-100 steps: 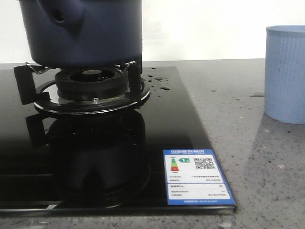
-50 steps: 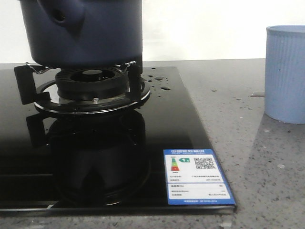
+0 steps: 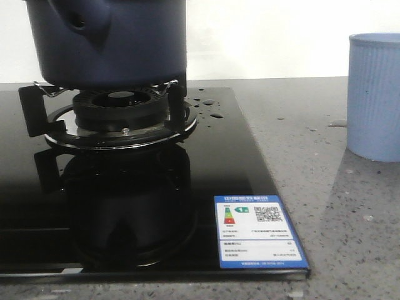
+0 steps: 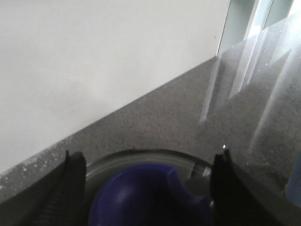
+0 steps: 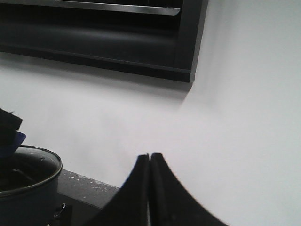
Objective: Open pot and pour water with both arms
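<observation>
The matte navy pot point(image 3: 109, 40), round with a stubby holed side knob, sits on the ringed black burner point(image 3: 119, 112) of a glossy black glass cooktop point(image 3: 237, 162). Water point(image 3: 215, 115) beads as clear drops beside the burner. A ribbed light blue cup point(image 3: 374, 94) stands on the speckled grey counter point(image 3: 350, 206). The left gripper point(image 4: 148, 188) is spread wide around a blue lid knob point(image 4: 141, 197). The right gripper point(image 5: 149, 188) is pressed closed, empty.

I noted the pot point(image 3: 112, 40) was dark navy, matte. The cup point(image 3: 374, 94) was light blue with vertical ribs. The hob glass point(image 3: 219, 162) was glossy black, its label point(image 3: 259, 234) blue-bordered white with a green-to-red scale. Countertop point(image 3: 350, 206) was speckled grey. Both grippers' fingers point(image 5: 149, 193) were black.
</observation>
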### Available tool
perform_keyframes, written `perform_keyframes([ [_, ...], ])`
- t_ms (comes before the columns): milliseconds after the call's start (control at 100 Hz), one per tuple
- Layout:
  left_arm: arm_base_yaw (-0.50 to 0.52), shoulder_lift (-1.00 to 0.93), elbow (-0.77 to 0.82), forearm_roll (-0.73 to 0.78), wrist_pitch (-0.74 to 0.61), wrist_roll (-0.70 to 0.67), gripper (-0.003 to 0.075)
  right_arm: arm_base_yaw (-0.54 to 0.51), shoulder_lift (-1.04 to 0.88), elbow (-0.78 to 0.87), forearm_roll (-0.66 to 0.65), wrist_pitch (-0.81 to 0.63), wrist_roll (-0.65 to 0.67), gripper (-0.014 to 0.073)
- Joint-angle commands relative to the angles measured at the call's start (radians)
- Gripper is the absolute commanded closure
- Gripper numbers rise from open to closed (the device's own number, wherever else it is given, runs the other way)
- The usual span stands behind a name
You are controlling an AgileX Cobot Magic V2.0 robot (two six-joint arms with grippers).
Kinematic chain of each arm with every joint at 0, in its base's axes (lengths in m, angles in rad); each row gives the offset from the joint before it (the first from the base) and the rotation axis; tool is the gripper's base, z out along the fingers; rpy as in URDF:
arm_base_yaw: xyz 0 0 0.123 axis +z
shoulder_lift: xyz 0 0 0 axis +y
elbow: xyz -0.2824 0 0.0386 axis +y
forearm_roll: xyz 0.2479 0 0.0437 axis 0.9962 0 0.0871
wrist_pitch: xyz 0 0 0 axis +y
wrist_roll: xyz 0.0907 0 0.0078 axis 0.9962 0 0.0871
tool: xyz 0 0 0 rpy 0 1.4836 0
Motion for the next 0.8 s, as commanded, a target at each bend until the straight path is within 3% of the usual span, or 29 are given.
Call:
perform_keyframes([
  [0, -0.004, -0.111, -0.039, -0.064, -0.006, -0.024, 0.0251, -0.006, -0.009, -0.034, 0.005, -0.040, -0.001, 0.0661],
  [150, -0.004, -0.293, 0.024, -0.059, -0.083, -0.070, 0.0523, -0.006, -0.094, -0.003, -0.012, -0.036, -0.001, 0.0661],
  [290, -0.004, -0.510, 0.200, -0.067, -0.191, -0.071, 0.0670, -0.006, -0.230, 0.106, -0.012, 0.033, -0.001, 0.0661],
  [450, -0.004, -0.773, 0.470, -0.067, -0.290, -0.071, 0.0741, -0.006, -0.387, 0.245, -0.012, 0.146, -0.001, 0.0661],
  [580, -0.004, -0.945, 0.664, -0.067, -0.334, -0.071, 0.0739, -0.006, -0.481, 0.318, -0.012, 0.148, -0.001, 0.0661],
  [790, -0.004, -1.101, 0.820, -0.067, -0.345, -0.071, 0.0739, -0.006, -0.512, 0.337, -0.004, 0.127, -0.001, 0.0661],
])
